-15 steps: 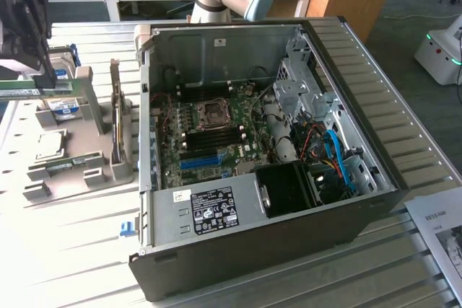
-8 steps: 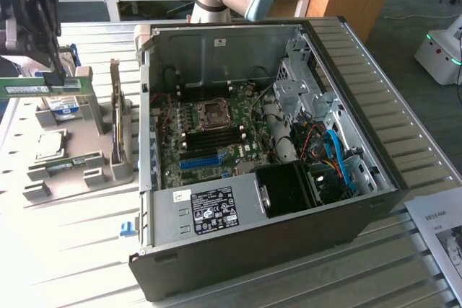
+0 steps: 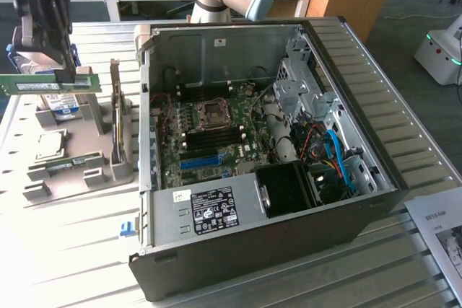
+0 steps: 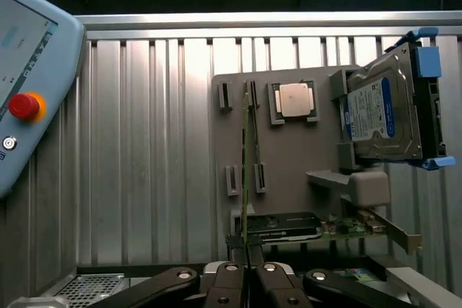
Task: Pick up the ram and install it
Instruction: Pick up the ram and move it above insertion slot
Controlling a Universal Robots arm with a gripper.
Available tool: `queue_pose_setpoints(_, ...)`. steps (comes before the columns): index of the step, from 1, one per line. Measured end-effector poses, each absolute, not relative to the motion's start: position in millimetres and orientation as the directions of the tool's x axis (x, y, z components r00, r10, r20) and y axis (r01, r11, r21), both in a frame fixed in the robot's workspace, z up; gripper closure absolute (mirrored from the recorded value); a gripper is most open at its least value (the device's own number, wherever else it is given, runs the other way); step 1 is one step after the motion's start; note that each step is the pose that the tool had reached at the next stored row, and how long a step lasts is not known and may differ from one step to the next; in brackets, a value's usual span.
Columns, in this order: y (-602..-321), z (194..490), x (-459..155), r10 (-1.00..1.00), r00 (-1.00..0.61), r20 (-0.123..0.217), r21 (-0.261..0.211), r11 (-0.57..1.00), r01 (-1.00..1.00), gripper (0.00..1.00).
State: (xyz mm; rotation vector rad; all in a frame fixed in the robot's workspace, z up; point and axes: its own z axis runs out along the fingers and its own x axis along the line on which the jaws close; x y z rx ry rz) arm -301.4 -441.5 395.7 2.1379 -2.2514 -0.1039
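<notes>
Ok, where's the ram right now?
The ram is at the exterior view's far left, held in the end effector above the grey parts holder, left of the open computer case.

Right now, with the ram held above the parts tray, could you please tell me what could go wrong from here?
1. The claw pinches the ram at one spot; the long stick might tilt or slip.
2. The upright card and the case wall stand between it and the motherboard; it could clip either.
3. The memory slots are narrow; a tilted ram might not seat.
</notes>
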Motion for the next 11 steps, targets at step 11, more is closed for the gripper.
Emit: queue_pose_setpoints(11,-441.5,398.8,-278.5,-0.998,-0.053,-0.02,0.086,0.051,-0.995,0.88)
